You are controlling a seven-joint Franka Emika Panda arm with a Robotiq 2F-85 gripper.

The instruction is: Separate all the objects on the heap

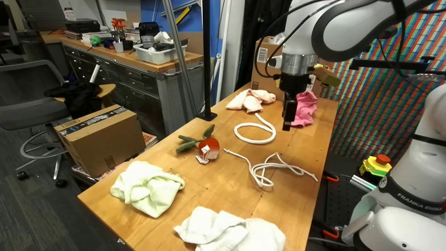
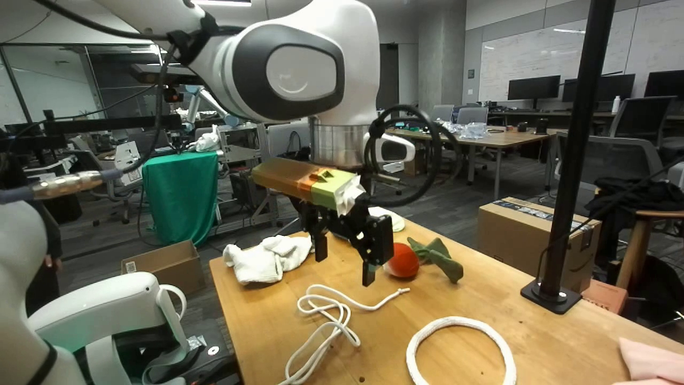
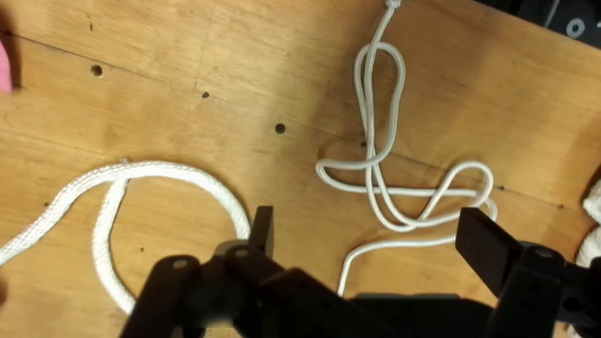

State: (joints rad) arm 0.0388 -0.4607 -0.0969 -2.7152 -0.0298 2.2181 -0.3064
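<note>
Jaws: spread wide, released; black gripper [image 2: 344,266], fingers pointing down, above the wooden table [image 1: 223,184], with bare wood and part of a thin white cord [image 3: 371,159] seen between the fingers in the wrist view. Contents of the table, placed as seen in an exterior view: pale green cloth [image 1: 148,190], crumpled, near left. White cloth [image 1: 216,226], rumpled, near edge, cut off by the frame; one piece or two, cannot tell. Toy [image 1: 209,146], red body, green leaves, white tag, lying farther off and right of the pale green cloth, apart from it. Thin white cord, tangled, right of the toy, one end near the right edge. Thick white cord [image 3: 155,170], looped, farther than the thin one, apart from it. Pale pink cloth [image 1: 249,101], far left, just beside the thick cord's tail. Bright pink cloth [image 1: 306,108], far right, partly hidden by the gripper. Cardboard box [image 1: 266,87], far end, behind both pink cloths.
</note>
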